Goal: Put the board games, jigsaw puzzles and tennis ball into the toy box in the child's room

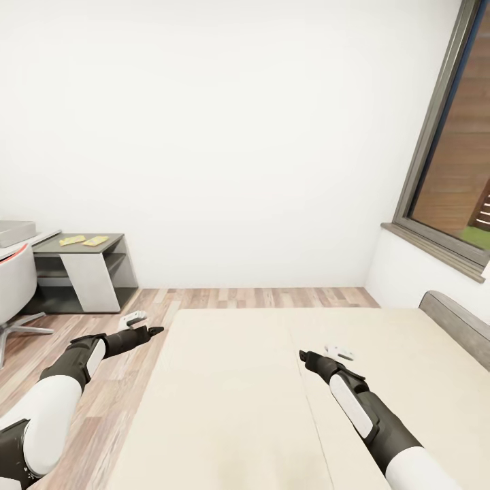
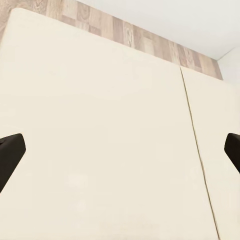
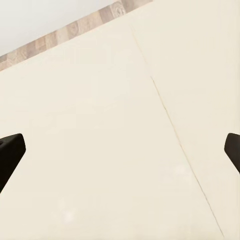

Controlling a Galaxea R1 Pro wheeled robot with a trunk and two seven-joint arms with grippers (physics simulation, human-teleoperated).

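the low wide bed with the plain beige mattress point(image 1: 258, 408) lies right in front of the robot, its grey headboard point(image 1: 459, 323) at the right under the dark-framed window point(image 1: 449, 150). the stretch of mattress on view carries no game box, so where the two board games lie cannot be told from here. far off to the left, on the lower dark grey cabinet top point(image 1: 112, 239), rest two small flat yellowish panels point(image 1: 83, 240), too small to name for sure; they may be the jigsaw puzzles. a light grey edge point(image 1: 15, 231) at the left border could be the toy box on the table, though it is cut off.

those panels lie ahead and to the left of both arms, well apart from them; the left gripper point(image 1: 139, 325), over the mattress near the bed's left edge, is the nearer. the right gripper point(image 1: 327, 355) hangs over the mattress.

the head view gives the room's layout; the wrist views look down on bare mattress with its centre seam point(image 2: 192, 125) and show what the head view cannot: each gripper's dark fingertips point(image 3: 10, 150) at opposite borders, spread wide, holding nothing.
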